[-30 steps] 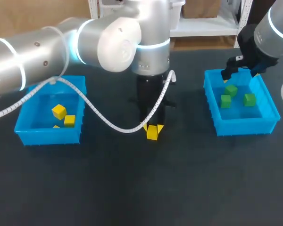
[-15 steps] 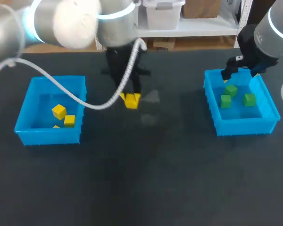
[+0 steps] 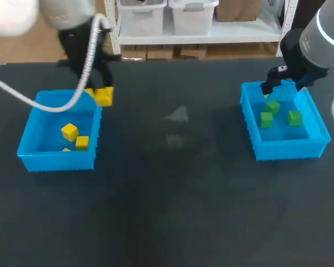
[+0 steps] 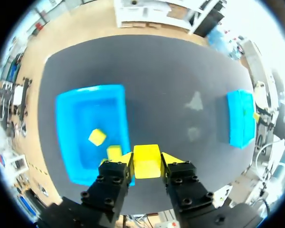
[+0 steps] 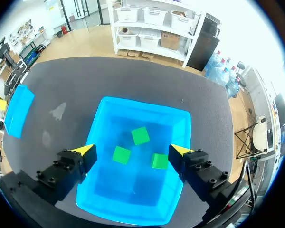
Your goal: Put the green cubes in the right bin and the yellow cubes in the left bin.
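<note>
Landmark is the left bin (image 3: 28,158), blue, on the dark table (image 3: 167,211); everything below is placed off it.

Nearest to you in the head view is the left bin's near wall. Just behind that wall a sliver of yellow shows, mostly hidden, so you can't call it a cube for sure. Two loose yellow cubes (image 3: 69,132) (image 3: 82,142) lie inside the left bin, close together toward its near right part. The left wrist view shows the same pair (image 4: 97,137) (image 4: 114,152) on the bin floor (image 4: 66,123).

Well apart from the left bin, across the table to its right, sits the right bin (image 3: 289,149), also blue. It holds three green cubes (image 3: 266,119) (image 3: 294,117) (image 3: 273,106), none touching. The right wrist view shows them (image 5: 121,155) (image 5: 159,161) (image 5: 140,136) on that bin's floor (image 5: 133,102).

Further back, the left gripper (image 3: 100,95) is over the left bin's far right corner. Its fingers are clamped on a held yellow cube (image 3: 104,97), one tip on each side (image 4: 147,159). The cube (image 4: 147,167) is up off the table, at the rim line rather than inside. A white cable (image 3: 22,100) loops from that arm across the left bin's far edge.

Farthest from the left bin, the right gripper (image 3: 283,89) is above the right bin's far edge. Its fingers are spread wide with nothing between them (image 5: 133,151), and the green cubes lie below it.
</note>
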Controlling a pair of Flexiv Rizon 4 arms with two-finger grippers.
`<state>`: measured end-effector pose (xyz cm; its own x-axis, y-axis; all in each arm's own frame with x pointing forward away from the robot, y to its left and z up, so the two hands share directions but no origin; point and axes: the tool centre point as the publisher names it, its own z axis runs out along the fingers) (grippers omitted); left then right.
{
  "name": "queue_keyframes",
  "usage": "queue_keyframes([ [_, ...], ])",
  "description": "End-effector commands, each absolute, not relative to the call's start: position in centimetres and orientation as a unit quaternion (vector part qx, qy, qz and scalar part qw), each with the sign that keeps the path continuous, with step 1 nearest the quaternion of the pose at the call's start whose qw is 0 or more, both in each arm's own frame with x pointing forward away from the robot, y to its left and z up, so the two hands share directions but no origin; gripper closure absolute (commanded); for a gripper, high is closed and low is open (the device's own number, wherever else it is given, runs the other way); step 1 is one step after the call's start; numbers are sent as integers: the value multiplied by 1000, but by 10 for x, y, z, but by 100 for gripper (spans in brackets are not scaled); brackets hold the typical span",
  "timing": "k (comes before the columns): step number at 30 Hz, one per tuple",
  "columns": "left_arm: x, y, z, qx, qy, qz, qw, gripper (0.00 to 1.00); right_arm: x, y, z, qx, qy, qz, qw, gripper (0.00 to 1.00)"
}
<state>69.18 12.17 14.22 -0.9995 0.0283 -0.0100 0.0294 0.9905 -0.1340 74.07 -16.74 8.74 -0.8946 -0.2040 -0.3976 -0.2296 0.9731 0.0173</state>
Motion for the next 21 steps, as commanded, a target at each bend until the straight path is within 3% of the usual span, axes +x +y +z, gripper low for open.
queue_keyframes([
  [1,672,171,144,-15,988,-91,122,100,738,-168,87,-110,972,31,204,0],
  [3,667,181,140,-17,989,-89,119,100,738,-168,87,-110,972,31,204,0],
  [4,664,185,137,-21,990,-83,114,94,738,-168,87,-110,972,31,204,0],
  [5,662,187,134,-22,991,-79,109,21,738,-168,87,-110,972,31,204,0],
  [6,660,188,132,-22,990,-83,109,0,738,-168,87,-110,972,31,204,0],
  [21,659,175,120,-16,989,-99,104,0,738,-168,87,-110,972,31,204,0],
])
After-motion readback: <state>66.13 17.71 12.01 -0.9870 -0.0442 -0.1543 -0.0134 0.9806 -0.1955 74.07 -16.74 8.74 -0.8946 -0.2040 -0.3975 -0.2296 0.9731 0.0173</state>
